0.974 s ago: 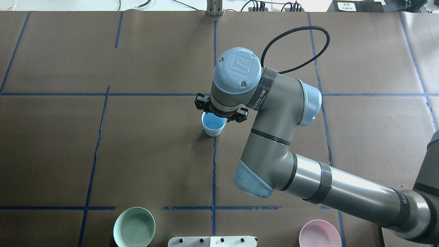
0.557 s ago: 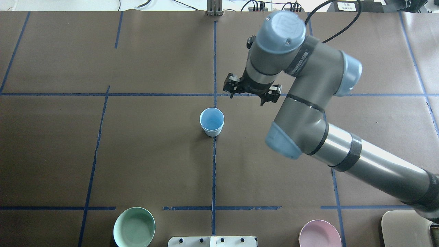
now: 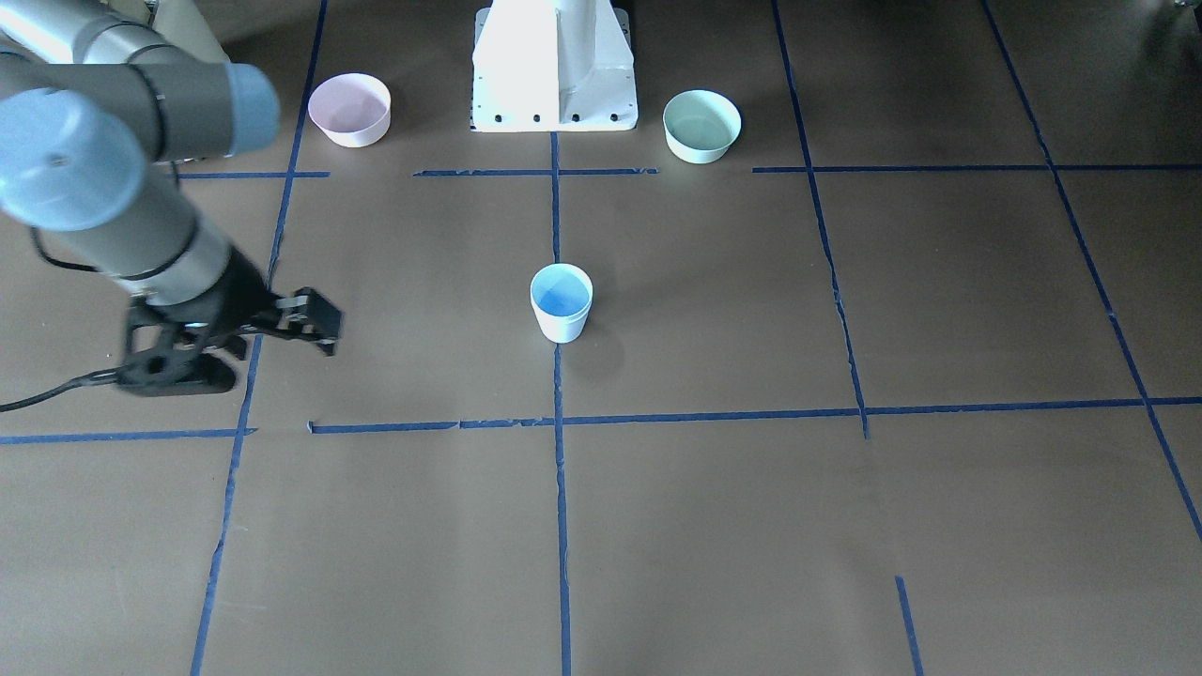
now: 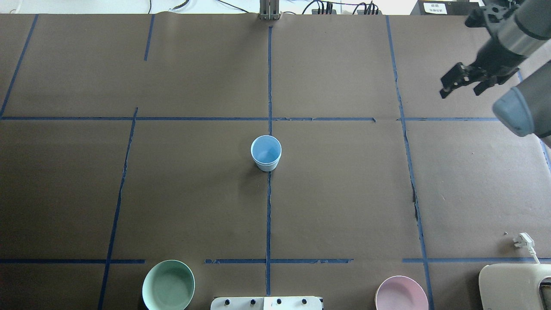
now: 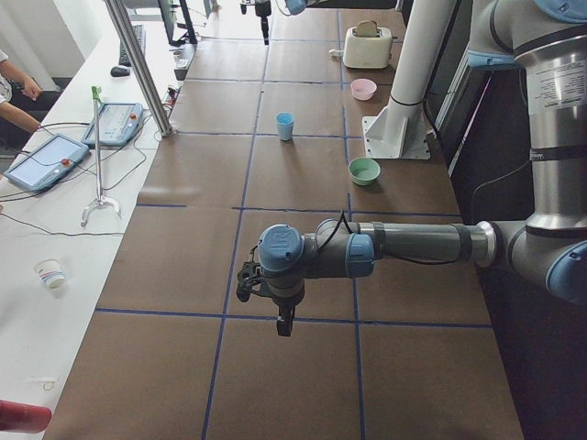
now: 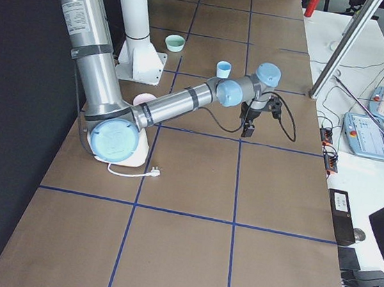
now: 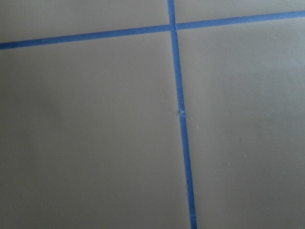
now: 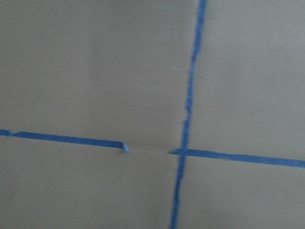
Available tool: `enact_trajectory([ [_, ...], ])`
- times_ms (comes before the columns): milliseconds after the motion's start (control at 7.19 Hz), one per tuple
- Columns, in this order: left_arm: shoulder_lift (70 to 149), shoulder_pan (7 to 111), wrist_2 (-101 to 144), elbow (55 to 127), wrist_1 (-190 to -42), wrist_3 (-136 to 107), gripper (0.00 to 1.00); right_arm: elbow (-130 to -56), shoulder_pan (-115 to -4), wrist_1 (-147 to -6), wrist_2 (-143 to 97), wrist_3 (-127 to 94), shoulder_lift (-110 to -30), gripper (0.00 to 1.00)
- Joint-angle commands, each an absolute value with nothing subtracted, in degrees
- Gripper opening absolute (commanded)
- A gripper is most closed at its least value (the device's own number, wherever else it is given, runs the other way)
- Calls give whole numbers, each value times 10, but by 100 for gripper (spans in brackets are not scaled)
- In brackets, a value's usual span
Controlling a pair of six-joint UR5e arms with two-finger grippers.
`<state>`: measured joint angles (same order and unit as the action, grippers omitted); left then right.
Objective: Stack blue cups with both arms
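Swung away since a moment ago, right gripper [image 4: 462, 86] hangs with jaws spread, empty — blue cups [image 4: 266, 153], seemingly nested, stand upright at its 8 o'clock, well apart — left gripper [image 5: 266, 302] has its jaws wide apart

Surface: brown paper table cover [image 7: 90, 143] — plain and matte, filling the whole view.
Crosswise tape: a blue tape line [image 7: 86, 37] runs from edge to edge near the top, rising slightly toward the right.
Lengthwise tape: a second blue tape line [image 7: 187, 167] runs from the top edge to the bottom edge, right of centre, leaning a little rightward as it descends.
Crossing [image 7: 171, 26]: the two lines meet close to the top edge.
Flaw: a small nick [image 7: 181, 112] in the lengthwise tape, about midway down — the tape looks slightly puckered there.
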<state>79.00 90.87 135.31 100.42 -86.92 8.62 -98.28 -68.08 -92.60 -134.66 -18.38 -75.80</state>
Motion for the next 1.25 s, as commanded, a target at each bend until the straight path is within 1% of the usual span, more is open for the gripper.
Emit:
enact_trajectory([
  [0,794,907,1348,992,-868,86,100,-1006,-786,-905,-1352,19,-933,100],
  [278,790,907,1348,997,-871,87,100,-1012,-837,-835,-1357,21,-1027,100],
  [417,790,907,1349,1003,-872,87,100,-1013,-838,-810,-1357,16,-1046,100],
  [1113,789,906,1354,1005,-872,87,100,-1012,-836,-805,-1358,16,-1041,100],
])
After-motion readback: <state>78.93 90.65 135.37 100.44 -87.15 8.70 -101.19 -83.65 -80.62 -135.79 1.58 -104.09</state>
